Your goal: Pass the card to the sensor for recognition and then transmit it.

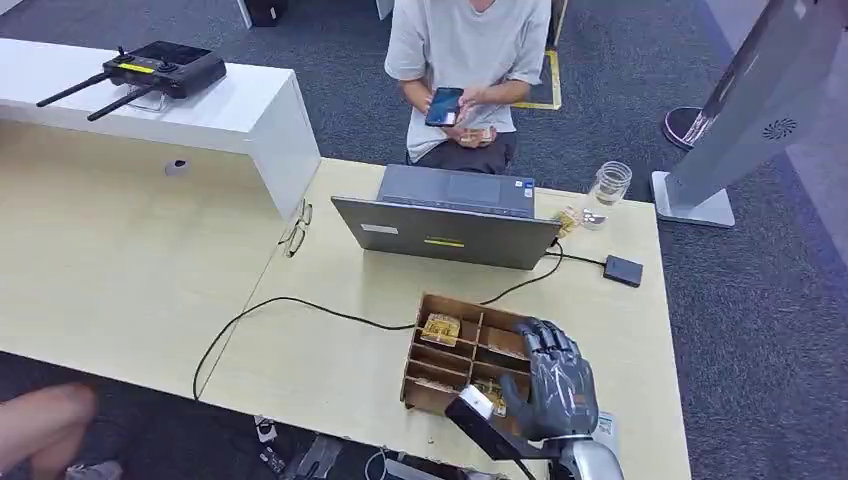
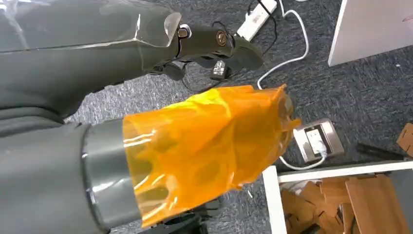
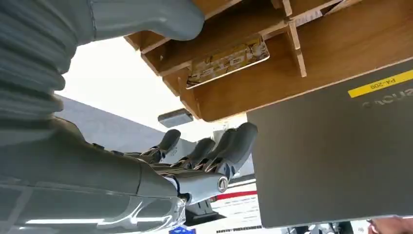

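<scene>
Brown wooden box point(image 1: 462, 352); grey laptop point(image 1: 447, 230); dark grey robot hand point(image 1: 553, 382).

An office reception area set up for robot trials.

A pale wood counter point(image 1: 130, 280) with a raised white ledge point(image 1: 230, 110) stands on grey carpet point(image 1: 340, 60). On it are an open laptop point(image 1: 450, 225), a cabled card reader point(image 1: 623, 270), a glass jar point(image 1: 608, 185) and a divided wooden box point(image 1: 455, 350). A person point(image 1: 465, 60) sits behind with a phone point(image 1: 444, 105), beside a grey kiosk stand point(image 1: 745, 110). A remote point(image 1: 160, 68) with antennas rests on the ledge.

Yellow sticker point(image 3: 384, 83) on the laptop lid point(image 3: 336, 156) — "PA-209" — with partly cut-off lettering beside it.
</scene>
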You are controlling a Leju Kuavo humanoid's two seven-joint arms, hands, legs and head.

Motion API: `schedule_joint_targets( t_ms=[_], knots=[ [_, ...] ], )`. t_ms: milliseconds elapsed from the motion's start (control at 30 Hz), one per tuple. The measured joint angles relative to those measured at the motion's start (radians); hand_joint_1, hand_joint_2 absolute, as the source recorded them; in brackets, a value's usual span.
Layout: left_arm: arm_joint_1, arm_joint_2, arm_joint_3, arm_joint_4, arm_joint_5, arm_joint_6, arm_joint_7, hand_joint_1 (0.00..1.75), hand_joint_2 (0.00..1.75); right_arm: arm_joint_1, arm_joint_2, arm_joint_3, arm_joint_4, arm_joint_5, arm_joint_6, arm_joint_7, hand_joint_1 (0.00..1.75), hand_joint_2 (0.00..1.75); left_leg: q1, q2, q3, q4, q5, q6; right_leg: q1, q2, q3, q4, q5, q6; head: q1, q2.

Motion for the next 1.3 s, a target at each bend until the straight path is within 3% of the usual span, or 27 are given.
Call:
schedule_joint_targets(
  t_ms=[500, 567, 600, 633, 667, 933, 1100, 1300],
  knots=[
    [0.0, 0.0, -0.008, -0.003, -0.004, -0.006, 0.003, 0.0, 0.0, -0.022, 0.022, 0.0, 0.053, -0.001, 0.015, 0.003, 0.65, 1.75, 0.0, 0.0, 0.0, 0.0, 0.0, 0.0, 0.0, 0.0, 0.0, 0.0, 0.0, 0.0, 0.0, 0.0],
    [0.0, 0.0, -0.008, -0.003, -0.004, -0.007, 0.003, 0.0, 0.0, -0.024, 0.022, 0.0, 0.059, -0.002, 0.017, 0.003, 0.96, 1.75, 0.0, 0.0, 0.0, 0.0, 0.0, 0.0, 0.0, 0.0, 0.0, 0.0, 0.0, 0.0, 0.0, 0.0],
    [0.0, 0.0, -0.008, -0.003, -0.003, -0.006, 0.003, 0.0, 0.0, -0.025, 0.022, 0.0, 0.062, -0.002, 0.017, 0.003, 0.96, 1.75, 0.0, 0.0, 0.0, 0.0, 0.0, 0.0, 0.0, 0.0, 0.0, 0.0, 0.0, 0.0, 0.0, 0.0],
    [0.0, 0.0, -0.008, -0.003, -0.003, -0.006, 0.003, 0.0, 0.0, -0.026, 0.022, 0.0, 0.064, -0.002, 0.018, 0.003, 1.31, 1.75, 0.0, 0.0, 0.0, 0.0, 0.0, 0.0, 0.0, 0.0, 0.0, 0.0, 0.0, 0.0, 0.0, 0.0],
    [0.0, 0.0, -0.008, -0.003, -0.003, -0.006, 0.003, 0.0, 0.0, -0.026, 0.022, 0.0, 0.066, -0.002, 0.019, 0.003, 1.4, 1.75, 0.0, 0.0, 0.0, 0.0, 0.0, 0.0, 0.0, 0.0, 0.0, 0.0, 0.0, 0.0, 0.0, 0.0],
    [0.0, 0.0, -0.009, -0.003, 0.002, -0.006, 0.003, 0.0, 0.0, -0.042, 0.024, 0.0, 0.076, -0.006, 0.019, 0.003, 1.47, 1.75, 0.0, 0.0, 0.0, 0.0, 0.0, 0.0, 0.0, 0.0, 0.0, 0.0, 0.0, 0.0, 0.0, 0.0],
    [0.0, 0.0, -0.01, -0.003, 0.005, -0.006, 0.003, 0.0, 0.0, -0.045, 0.028, 0.0, 0.077, -0.013, 0.013, 0.003, 1.68, 1.75, 0.0, 0.0, 0.0, 0.0, 0.0, 0.0, 0.0, 0.0, 0.0, 0.0, 0.0, 0.0, 0.0, 0.0],
    [0.0, 0.0, -0.01, -0.003, 0.016, -0.004, 0.001, 0.0, 0.0, -0.041, 0.035, 0.0, 0.083, -0.026, -0.043, -0.023, 1.75, 1.75, 0.0, 0.0, 0.0, 0.0, 0.0, 0.0, 0.0, 0.0, 0.0, 0.0, 0.0, 0.0, 0.0, 0.0]
  ],
)
